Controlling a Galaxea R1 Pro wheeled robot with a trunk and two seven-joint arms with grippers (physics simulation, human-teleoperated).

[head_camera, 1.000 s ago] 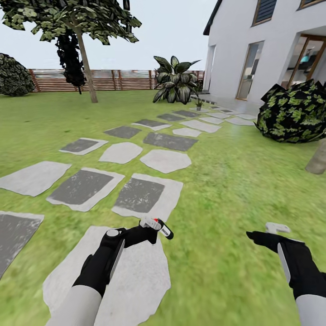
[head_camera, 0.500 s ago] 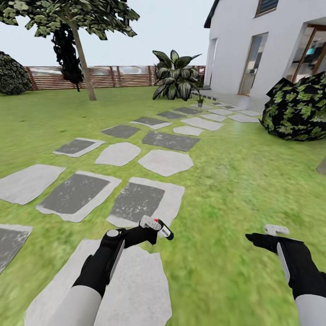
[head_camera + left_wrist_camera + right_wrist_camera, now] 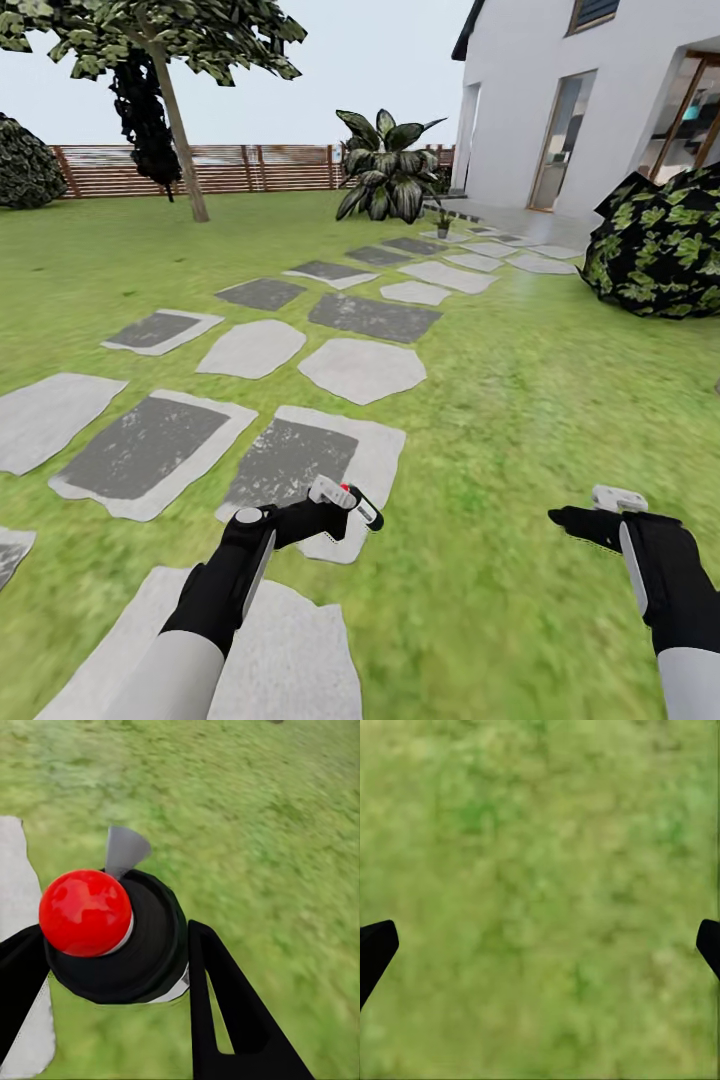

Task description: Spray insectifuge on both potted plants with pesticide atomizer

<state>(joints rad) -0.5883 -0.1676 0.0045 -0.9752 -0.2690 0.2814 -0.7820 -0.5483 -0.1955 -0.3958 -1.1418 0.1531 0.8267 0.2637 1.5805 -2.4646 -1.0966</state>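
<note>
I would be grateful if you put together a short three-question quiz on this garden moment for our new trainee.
1. True or false: the left gripper is shut on the pesticide atomizer.
2. Under the right gripper in its wrist view lies: A) a stepping stone, B) grass, C) gravel.
3. Fill in: the cap facing the left wrist camera is coloured ____.

Key
1. True: black fingers sit on both sides of the bottle.
2. B: grass, seen between parted fingertips.
3. Red.
</note>
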